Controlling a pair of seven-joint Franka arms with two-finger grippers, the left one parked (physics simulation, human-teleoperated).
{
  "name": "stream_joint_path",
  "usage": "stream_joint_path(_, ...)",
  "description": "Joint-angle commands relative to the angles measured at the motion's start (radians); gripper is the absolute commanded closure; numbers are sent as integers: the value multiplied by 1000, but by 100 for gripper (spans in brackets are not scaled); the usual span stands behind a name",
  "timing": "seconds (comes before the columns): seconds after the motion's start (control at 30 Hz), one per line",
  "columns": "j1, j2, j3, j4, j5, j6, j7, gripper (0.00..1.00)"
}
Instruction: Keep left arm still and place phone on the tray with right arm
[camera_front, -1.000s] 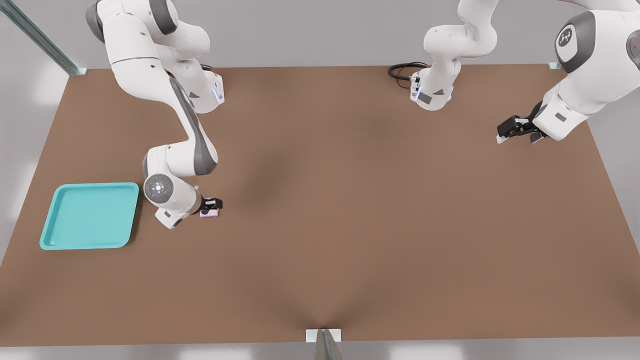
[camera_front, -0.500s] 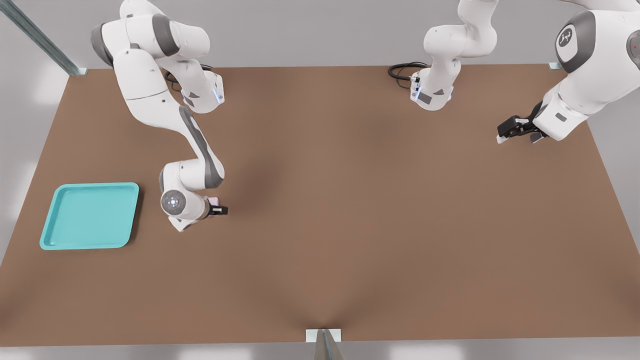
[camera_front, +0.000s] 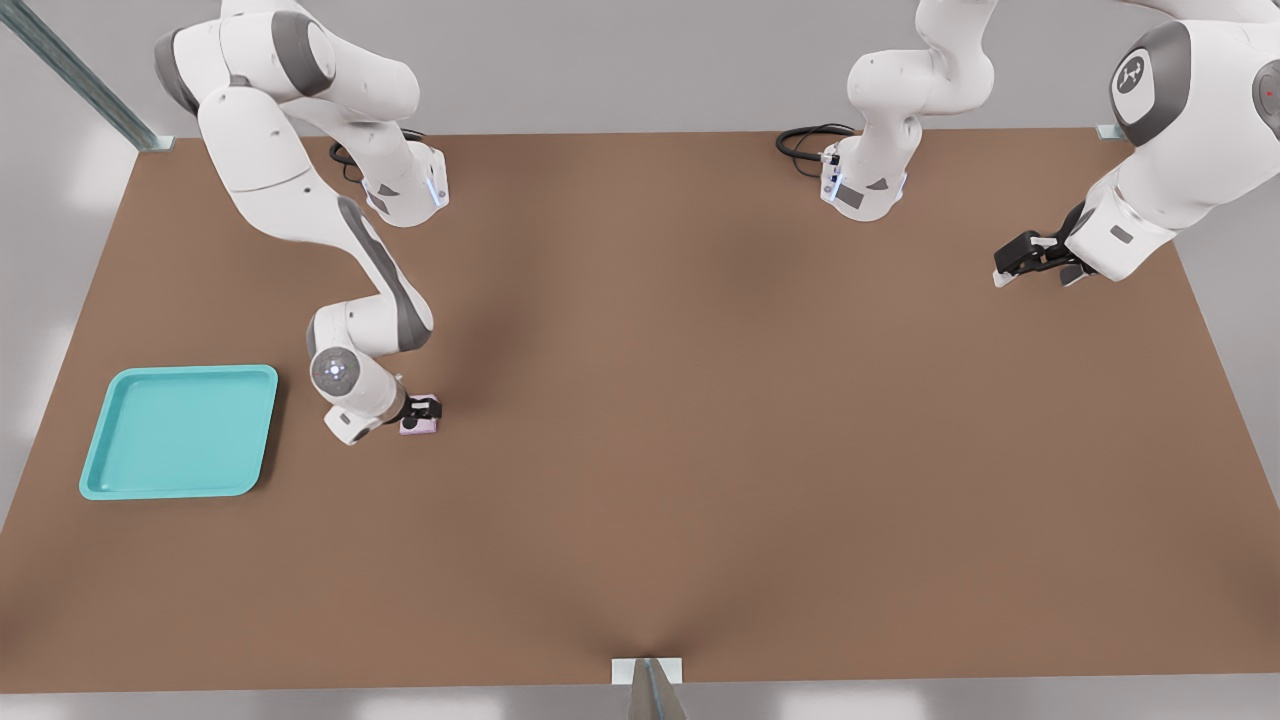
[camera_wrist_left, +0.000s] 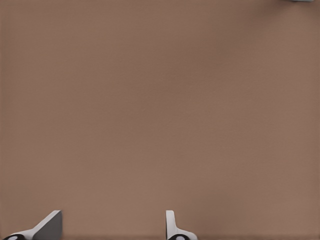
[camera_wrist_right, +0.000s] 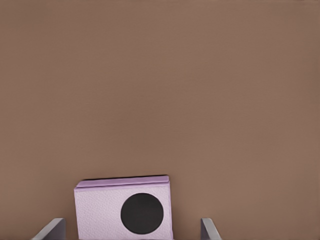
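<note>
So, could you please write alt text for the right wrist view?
A pale pink-lilac phone with a black round lens lies on the brown table, between the open gripper's two grey fingertips, which do not touch it.

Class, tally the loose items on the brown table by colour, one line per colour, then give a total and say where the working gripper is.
Turquoise: 1, the tray
Pink-lilac: 1, the phone
Total: 2
The gripper is at the phone, open around it.
</note>
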Motion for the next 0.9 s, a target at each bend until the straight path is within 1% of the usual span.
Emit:
stream_joint_path(0.0, 1, 13, 0, 2, -33, 37, 16, 0)
stream_joint_path(0.23, 4, 47, 2, 8, -30, 63, 16, 0)
stream_joint_path(0.27, 4, 47, 2, 8, -30, 63, 17, 2)
stream_joint_path(0.33, 9, 47, 2, 7, -30, 61, 31, 15)
stream_joint_path(0.37, 9, 47, 2, 7, -30, 61, 31, 18)
stream_joint_path(0.4, 9, 47, 2, 7, -30, 61, 31, 19)
stream_joint_path(0.5, 9, 47, 2, 7, -30, 61, 31, 19)
stream_joint_path(0.53, 9, 49, 2, 7, -30, 61, 31, 18)
stream_joint_path(0.57, 9, 53, 2, 7, -30, 61, 31, 13)
stream_joint_path(0.6, 9, 53, 2, 7, -30, 61, 31, 12)
stream_joint_path(0.7, 9, 55, 2, 7, -30, 72, 31, 14)
stream_joint_path(0.77, 9, 53, 2, 7, -30, 72, 29, 27)
stream_joint_path(0.8, 9, 53, 2, 7, -30, 72, 29, 31)
stream_joint_path(0.87, 3, 36, 2, 10, -31, 63, 26, 31)
